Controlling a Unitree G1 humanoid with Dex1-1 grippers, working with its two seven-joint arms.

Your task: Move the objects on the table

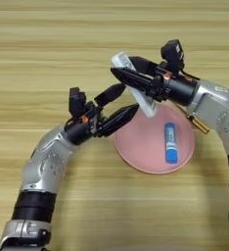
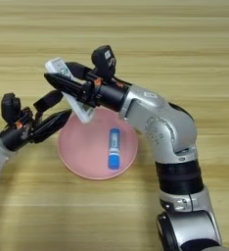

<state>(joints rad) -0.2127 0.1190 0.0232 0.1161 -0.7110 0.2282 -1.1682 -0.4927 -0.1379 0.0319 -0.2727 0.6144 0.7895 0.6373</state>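
The right gripper [image 1: 124, 73] is pinching the white remote [image 1: 136, 88], tilted, above the pink plate [image 1: 141, 147], where the blue tube [image 1: 171, 142] is lying. The left gripper [image 1: 128, 100], jaws spread, is waiting beside it. Lowering should be slow, clear of the tube.

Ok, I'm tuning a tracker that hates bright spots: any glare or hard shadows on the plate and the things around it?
Left eye view: the pink plate throws only a thin, soft shadow along its near rim, and the blue tube has no hot spot. Right eye view: the white remote, held by the right gripper, is the brightest thing.
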